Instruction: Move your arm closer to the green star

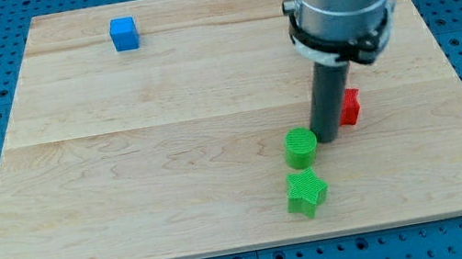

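Note:
The green star (306,192) lies on the wooden board near the view's bottom, right of centre. A green cylinder (301,147) stands just above it, almost touching. My tip (327,138) is down on the board right next to the cylinder's right side, above and slightly right of the star, about one block's width from it. A red block (350,107) sits just right of the rod, partly hidden behind it; its shape is unclear.
A blue cube (124,33) sits near the view's top left. The wooden board (128,183) rests on a blue perforated surface. The arm's grey body (343,0) hangs over the board's upper right.

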